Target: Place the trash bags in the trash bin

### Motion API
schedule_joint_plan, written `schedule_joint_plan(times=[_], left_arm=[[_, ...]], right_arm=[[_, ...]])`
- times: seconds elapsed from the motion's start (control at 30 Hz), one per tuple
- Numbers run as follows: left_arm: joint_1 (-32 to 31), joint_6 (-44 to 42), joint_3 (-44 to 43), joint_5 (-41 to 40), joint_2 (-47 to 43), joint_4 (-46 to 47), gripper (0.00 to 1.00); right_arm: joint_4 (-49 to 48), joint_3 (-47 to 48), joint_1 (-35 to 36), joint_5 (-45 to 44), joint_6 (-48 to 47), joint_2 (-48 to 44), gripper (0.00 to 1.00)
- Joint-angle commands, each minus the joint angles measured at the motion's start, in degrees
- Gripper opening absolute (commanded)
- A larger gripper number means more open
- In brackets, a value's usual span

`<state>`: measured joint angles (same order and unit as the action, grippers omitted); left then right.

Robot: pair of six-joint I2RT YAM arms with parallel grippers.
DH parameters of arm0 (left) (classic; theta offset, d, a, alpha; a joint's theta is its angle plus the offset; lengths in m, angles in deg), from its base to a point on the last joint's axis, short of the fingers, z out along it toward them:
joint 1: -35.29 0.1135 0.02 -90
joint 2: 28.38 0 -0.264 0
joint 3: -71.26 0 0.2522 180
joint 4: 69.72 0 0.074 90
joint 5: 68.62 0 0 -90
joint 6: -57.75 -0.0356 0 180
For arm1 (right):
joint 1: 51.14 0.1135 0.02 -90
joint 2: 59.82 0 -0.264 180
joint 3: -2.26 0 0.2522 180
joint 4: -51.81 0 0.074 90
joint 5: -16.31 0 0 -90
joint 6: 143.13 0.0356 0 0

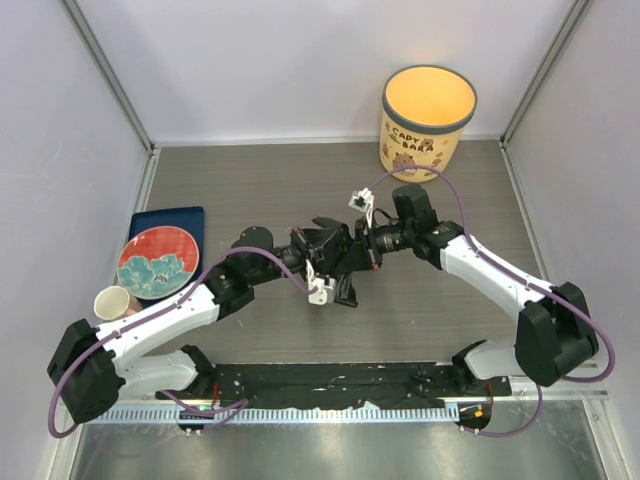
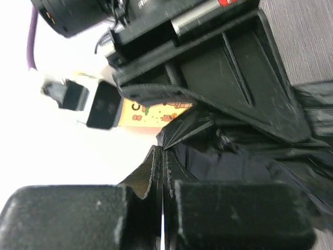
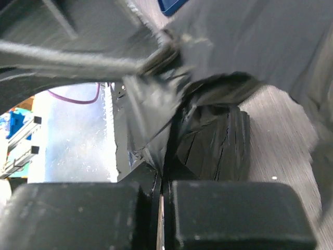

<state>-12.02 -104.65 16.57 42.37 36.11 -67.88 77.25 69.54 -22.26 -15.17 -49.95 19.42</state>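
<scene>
The two grippers meet over the middle of the table. My left gripper [image 1: 336, 257] [image 2: 164, 153] is shut on a pinch of the trash bag [image 2: 234, 166], thin glossy black film. Facing it, my right gripper [image 1: 354, 250] [image 3: 167, 166] is shut on the same crinkled film [image 3: 156, 109]. Just below them the rest of the black bag hangs down. The trash bin [image 1: 428, 120], cream-yellow with a dark rim and capybara pictures, stands upright at the back right; a strip of it [image 2: 151, 112] shows past the right gripper's fingers.
At the left edge a blue tray [image 1: 190, 218] holds a red patterned plate [image 1: 157, 262], with a small beige cup [image 1: 115, 302] in front of it. Pale walls close the table on three sides.
</scene>
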Motion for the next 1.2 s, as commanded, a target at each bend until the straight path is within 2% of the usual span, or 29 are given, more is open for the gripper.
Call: schedule_joint_plan(times=[0.0, 0.03, 0.07, 0.1, 0.13, 0.17, 0.2, 0.23, 0.27, 0.3, 0.33, 0.37, 0.4, 0.43, 0.53, 0.57, 0.63, 0.77, 0.9, 0.97, 1.0, 1.17], left_arm=[[0.11, 5.07, -0.65, -5.59, -2.79, -1.70, 0.00], [0.20, 6.64, -0.73, -7.18, -2.53, -2.67, 0.00], [0.37, 13.10, -1.08, -9.63, -2.09, -4.07, 0.02], [0.98, 16.64, -1.69, -14.18, -1.56, -5.73, 0.08], [1.34, 20.33, -4.57, -16.92, -0.52, -8.19, 0.24], [1.86, 31.25, -6.51, -18.69, -0.16, -13.43, 0.33], [4.22, 36.66, -8.80, -19.14, 0.02, -17.14, 0.44], [5.81, 42.81, -13.60, -15.06, 0.20, -21.01, 0.63], [7.39, 53.40, -15.83, -12.41, 0.29, -26.61, 0.70], [10.80, 59.59, -18.03, -8.29, 0.63, -29.02, 0.73], [12.49, 64.44, -22.48, 2.19, 1.68, -31.04, 0.75], [13.64, 69.02, -24.18, 7.95, 2.48, -32.37, 0.75], [14.17, 78.11, -26.03, 11.58, 2.92, -31.95, 0.76], [14.26, 81.42, -26.05, 18.75, 3.45, -30.55, 0.76], [14.17, 93.64, -21.93, 26.28, 4.33, -18.44, 0.76], [14.17, 95.32, -21.04, 26.64, 5.11, -14.49, 0.75], [14.09, 98.13, -20.33, 27.69, 6.78, -12.88, 0.70], [13.82, 106.23, -21.30, 29.98, 12.40, -7.43, 0.68], [13.03, 106.77, -21.30, 26.22, 14.87, -4.88, 0.68], [13.03, 109.30, -21.30, 26.64, 15.75, -2.86, 0.60], [13.03, 110.27, -21.30, 26.73, 16.19, -1.28, 0.49], [12.51, 113.09, -20.68, 29.36, 17.16, 3.65, 0.45]], right_arm=[[0.53, 0.10, -0.58, -3.32, 1.20, -8.22, 0.01], [0.01, 0.01, -0.58, -7.42, 2.69, -9.01, 0.01], [1.31, 0.27, -0.58, -9.98, 3.32, -9.54, 0.01], [2.98, 1.58, -0.67, -12.79, 2.37, -9.81, 0.01], [4.82, 2.20, -0.67, -14.91, 1.31, -9.72, 0.01], [7.89, 2.55, -0.67, -18.41, -0.35, -9.81, 0.01], [9.22, 2.99, -0.67, -19.66, -2.98, -10.24, 0.01], [10.45, 3.26, -0.67, -20.46, -4.83, -10.34, 0.01], [12.90, 3.70, -0.67, -20.55, -5.72, -10.16, 0.01], [13.88, 4.57, -0.58, -20.12, -6.16, -9.99, 0.01], [14.42, 4.75, -0.67, -19.33, -6.43, -9.81, 0.01], [14.51, 4.84, -0.67, -18.10, -6.26, -9.81, 0.01], [14.25, 4.76, -0.67, -17.40, -6.00, -9.81, 0.01], [14.16, 4.84, -0.76, -16.87, -5.56, -9.72, 0.01], [12.93, 5.02, -0.67, -15.11, -5.03, -9.63, 0.01], [12.67, 5.28, -0.58, -14.58, -4.94, -9.63, 0.01], [12.23, 5.72, -0.67, -13.09, -4.59, -9.63, 0.01], [10.73, 6.86, -0.58, -12.21, -1.79, -9.02, 0.01], [9.50, 7.22, -0.58, -10.01, -0.46, -9.72, 0.01], [9.41, 7.30, -0.49, -9.22, -0.46, -10.07, 0.01], [9.41, 7.22, -0.41, -8.95, -0.19, -10.68, 0.01], [9.51, 7.13, -0.32, -10.44, 0.42, -11.65, 0.01]])
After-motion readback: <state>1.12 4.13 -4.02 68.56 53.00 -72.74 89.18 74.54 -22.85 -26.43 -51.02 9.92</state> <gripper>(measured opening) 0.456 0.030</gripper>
